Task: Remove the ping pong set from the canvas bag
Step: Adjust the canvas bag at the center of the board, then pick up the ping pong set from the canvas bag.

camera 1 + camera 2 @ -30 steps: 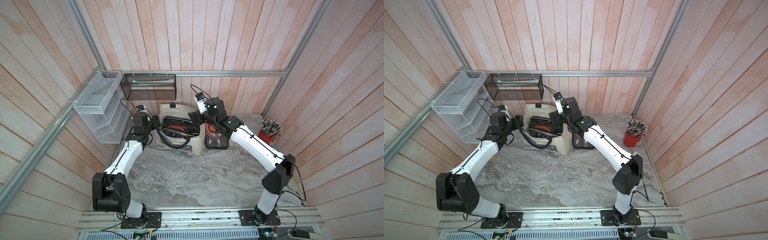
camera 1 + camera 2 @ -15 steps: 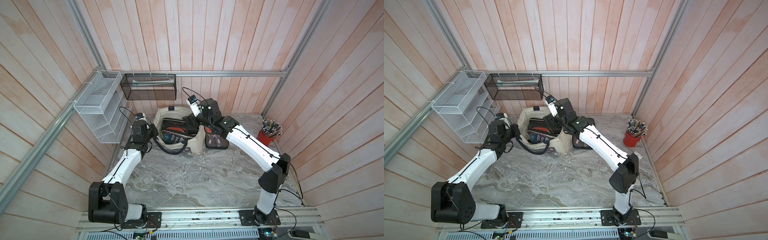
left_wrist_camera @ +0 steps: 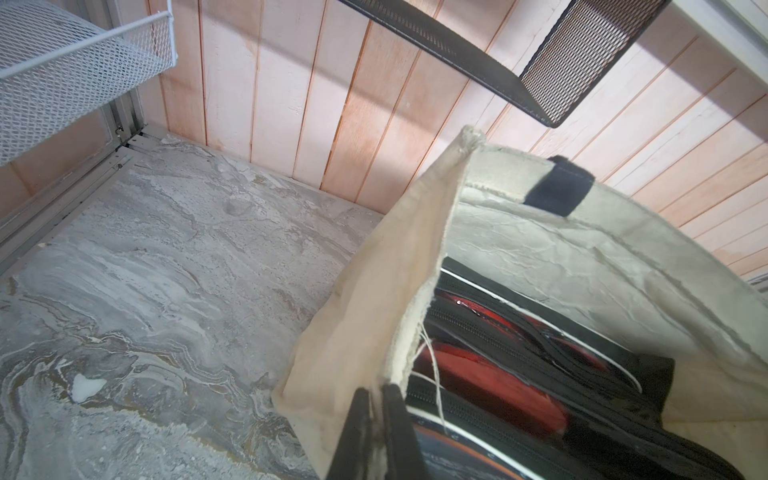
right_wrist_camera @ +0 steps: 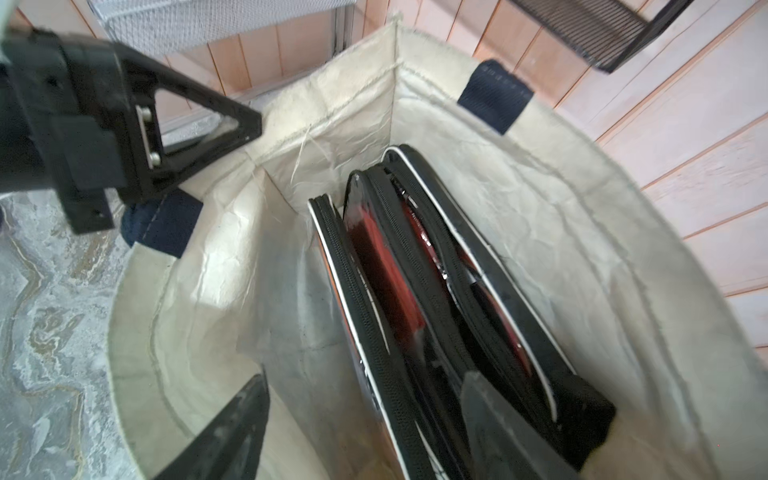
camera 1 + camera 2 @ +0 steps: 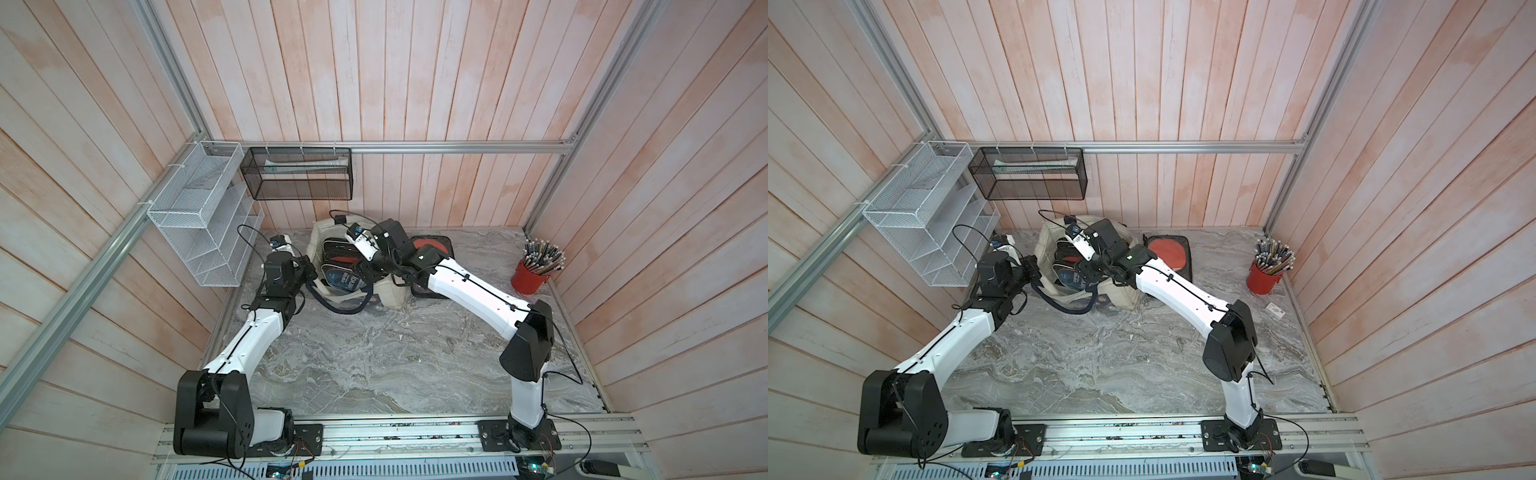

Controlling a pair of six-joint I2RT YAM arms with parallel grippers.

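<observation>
The cream canvas bag (image 5: 323, 235) (image 5: 1121, 296) stands open at the back of the table. Several black zip cases of the ping pong set (image 4: 374, 270) (image 3: 498, 374) (image 5: 343, 279) stand on edge inside it, red paddles showing. Another case with a red paddle (image 5: 432, 246) (image 5: 1169, 249) lies flat on the table beside the bag. My left gripper (image 3: 376, 390) (image 5: 309, 270) (image 4: 245, 124) is shut on the bag's rim at a corner seam. My right gripper (image 4: 365, 378) (image 5: 365, 274) reaches into the bag's mouth, open, its fingers astride the nearest case.
A red cup of pencils (image 5: 532, 274) stands at the right wall, a small card (image 5: 1276, 309) in front of it. A white mesh shelf (image 5: 199, 224) hangs on the left wall and a black mesh basket (image 5: 299, 174) above the bag. The bag's navy handle (image 5: 345, 306) loops onto the table.
My left gripper shut on the bag's rim and drew it outward. My right gripper swung from the bag's right edge down into the mouth, its jaws narrowing a little.
</observation>
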